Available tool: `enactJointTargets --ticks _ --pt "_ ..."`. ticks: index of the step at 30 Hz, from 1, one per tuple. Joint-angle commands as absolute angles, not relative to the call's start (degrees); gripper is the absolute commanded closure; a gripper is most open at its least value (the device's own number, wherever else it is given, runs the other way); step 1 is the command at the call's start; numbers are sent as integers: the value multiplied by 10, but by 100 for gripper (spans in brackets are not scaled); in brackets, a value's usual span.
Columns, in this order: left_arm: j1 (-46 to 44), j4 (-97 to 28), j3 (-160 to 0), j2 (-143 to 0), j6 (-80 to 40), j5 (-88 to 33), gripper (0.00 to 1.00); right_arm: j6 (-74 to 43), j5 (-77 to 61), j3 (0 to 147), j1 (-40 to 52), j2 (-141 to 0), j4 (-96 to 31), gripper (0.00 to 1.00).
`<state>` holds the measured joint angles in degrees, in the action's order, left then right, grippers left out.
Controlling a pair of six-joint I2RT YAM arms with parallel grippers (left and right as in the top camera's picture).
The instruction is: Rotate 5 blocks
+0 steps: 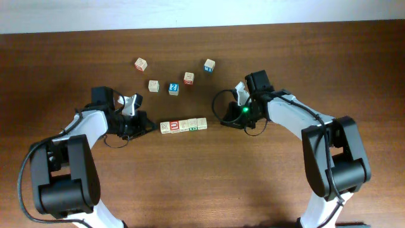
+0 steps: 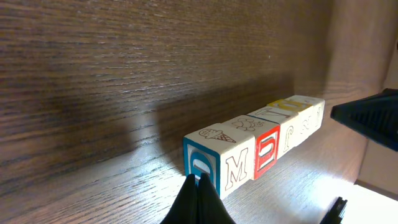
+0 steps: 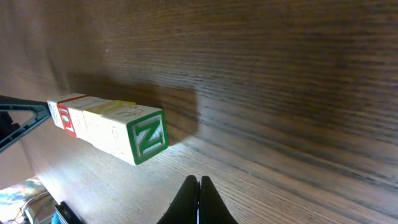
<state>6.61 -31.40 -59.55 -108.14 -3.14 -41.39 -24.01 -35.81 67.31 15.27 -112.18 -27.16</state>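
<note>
**benchrat:** Where's this one at? The five are lined up already as far as I can see. The row of blocks [image 1: 183,125] runs 9-to-3 across the middle of the table [image 1: 202,183], with the red-framed block [image 1: 167,126] second from the 9 o'clock end.

**yam_fan:** Yeah, I'd call it the setup just before the spin. The left claw [image 1: 150,126] is pinched fully closed and holding nothing. It's parked at the row's 9 o'clock end, and on its wrist cam the tip [image 2: 198,200] sits right at the blue-framed end face. I can't swear it's touching. The right claw [image 1: 223,120] is also closed and empty, out past the 3 o'clock end. Its cam shows bare wood between the tip [image 3: 199,198] and the green Z block [image 3: 149,138].

**benchrat:** So it pokes rather than grabs?

**yam_fan:** That's my guess. The closed tips would shove the opposite ends, one toward 12 and one toward 6, so the line pivots as one piece. They need to stay low and push evenly, or the row buckles in the middle. The loose cubes [image 1: 173,88] up at 12 o'clock are close enough to watch.
</note>
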Motion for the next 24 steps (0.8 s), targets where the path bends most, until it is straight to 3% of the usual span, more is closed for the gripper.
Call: enactJointTargets --ticks 1,24 --pt "69 -310 -590 -1079 -50 -420 100 -245 -353 668 158 -1126 -269 96" --pt "41 -304 -590 -1079 -81 -372 100 -245 -344 668 192 -1127 -243 96"
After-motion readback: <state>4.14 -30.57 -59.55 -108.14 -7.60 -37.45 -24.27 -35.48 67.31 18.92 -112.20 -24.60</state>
